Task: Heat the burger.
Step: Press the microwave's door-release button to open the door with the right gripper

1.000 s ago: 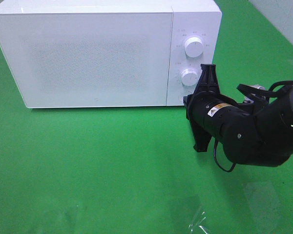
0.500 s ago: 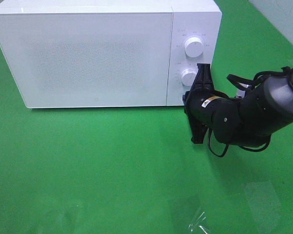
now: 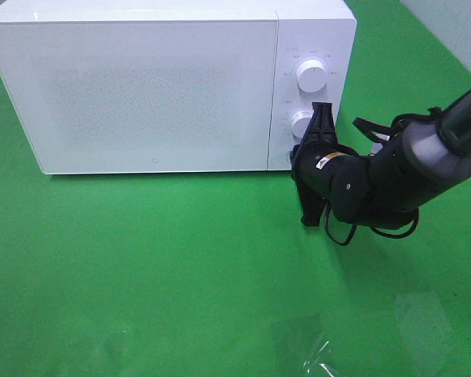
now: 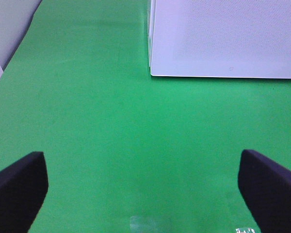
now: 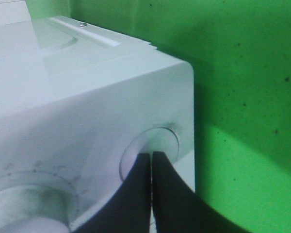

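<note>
Though the burger shows in no view, the white microwave (image 3: 149, 86) has its door shut. Right gripper (image 5: 151, 154), jaws pinched together, tips at the round button (image 5: 161, 140). Left gripper (image 4: 145, 189) spread wide over green cloth (image 3: 180, 259), fingers (image 4: 14, 189) cut off.

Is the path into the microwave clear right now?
No: the microwave door is closed. The shut right gripper sits at the round button below the dials. No burger in view.

Smooth glossy white microwave (image 3: 153, 94) on matt green cloth (image 3: 141, 275)
</note>
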Available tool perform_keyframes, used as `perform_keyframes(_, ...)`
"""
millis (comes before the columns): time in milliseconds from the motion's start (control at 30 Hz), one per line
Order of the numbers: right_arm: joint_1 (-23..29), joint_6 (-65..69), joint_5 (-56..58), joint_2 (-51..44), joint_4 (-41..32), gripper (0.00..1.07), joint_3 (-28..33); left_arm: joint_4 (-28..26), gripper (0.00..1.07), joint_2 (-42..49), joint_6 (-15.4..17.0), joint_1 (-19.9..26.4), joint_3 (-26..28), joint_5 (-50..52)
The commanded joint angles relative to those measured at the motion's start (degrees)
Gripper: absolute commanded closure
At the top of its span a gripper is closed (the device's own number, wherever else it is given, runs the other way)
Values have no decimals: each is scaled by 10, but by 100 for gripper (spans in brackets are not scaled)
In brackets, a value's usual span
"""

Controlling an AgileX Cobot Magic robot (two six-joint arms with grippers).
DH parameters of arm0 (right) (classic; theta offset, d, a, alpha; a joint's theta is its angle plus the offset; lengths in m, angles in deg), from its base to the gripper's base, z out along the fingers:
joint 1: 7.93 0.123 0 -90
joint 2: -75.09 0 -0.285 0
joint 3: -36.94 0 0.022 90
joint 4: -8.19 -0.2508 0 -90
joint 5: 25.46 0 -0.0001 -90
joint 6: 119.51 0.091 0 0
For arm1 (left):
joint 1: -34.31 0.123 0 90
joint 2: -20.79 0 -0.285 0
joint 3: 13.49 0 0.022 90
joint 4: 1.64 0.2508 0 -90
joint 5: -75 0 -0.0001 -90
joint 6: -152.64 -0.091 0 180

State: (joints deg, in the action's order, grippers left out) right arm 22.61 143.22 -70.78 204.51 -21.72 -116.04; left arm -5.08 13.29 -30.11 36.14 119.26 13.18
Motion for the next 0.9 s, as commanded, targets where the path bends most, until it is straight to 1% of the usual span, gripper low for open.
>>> perform_keyframes(33,-3,4,-13,6,0,107,-14,1,7,3,1,1,-2,6)
perform_keyframes(300,-7,-26,-64,7,-26,107,-17,1,7,3,1,1,-2,6)
perform_keyframes(433,-7,-28,-117,7,-27,107,-17,1,7,3,1,1,-2,6)
perform_keyframes(700,-7,-28,-142,7,-43,107,-17,1,7,3,1,1,-2,6)
perform_keyframes(867,-7,-28,-154,9,-55,107,-35,1,7,3,1,1,-2,6)
perform_keyframes(900,-7,-36,-175,16,-58,107,-46,1,7,3,1,1,-2,6)
